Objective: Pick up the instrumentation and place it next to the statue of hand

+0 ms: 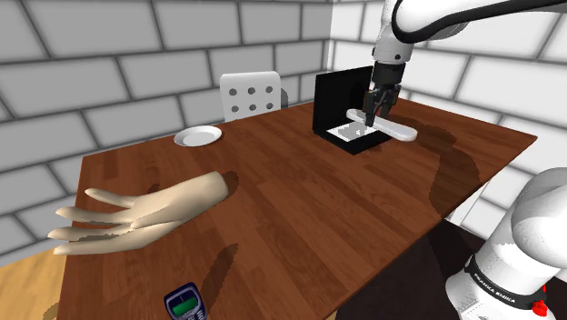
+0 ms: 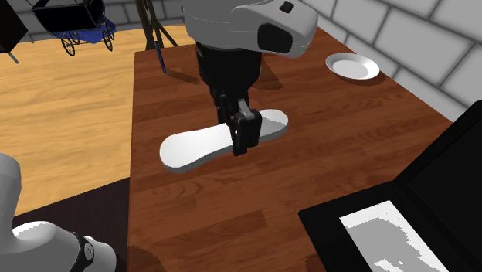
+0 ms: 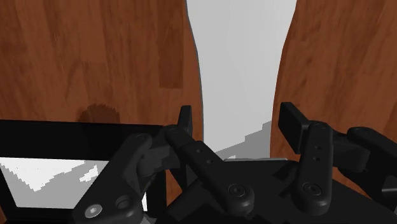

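The instrumentation is a flat white elongated piece with rounded ends (image 1: 396, 130) (image 2: 193, 147). My gripper (image 1: 374, 114) (image 2: 241, 133) is shut on its narrow middle and holds it level above the wooden table, beside an open black laptop (image 1: 338, 102). In the wrist view the gripper (image 3: 238, 124) clasps the white piece (image 3: 242, 57) between both fingers (image 3: 291, 124). The hand statue (image 1: 136, 214), pale beige, lies flat near the table's edge at the shoulder view's left, far from the gripper.
A white plate (image 1: 198, 136) (image 2: 352, 66) sits at the table's back edge, with a white chair (image 1: 251, 93) behind it. A blue phone-like device (image 1: 184, 305) lies near the front corner. The laptop (image 2: 417, 209) (image 3: 57, 172) is close to the gripper. Brick walls surround the table.
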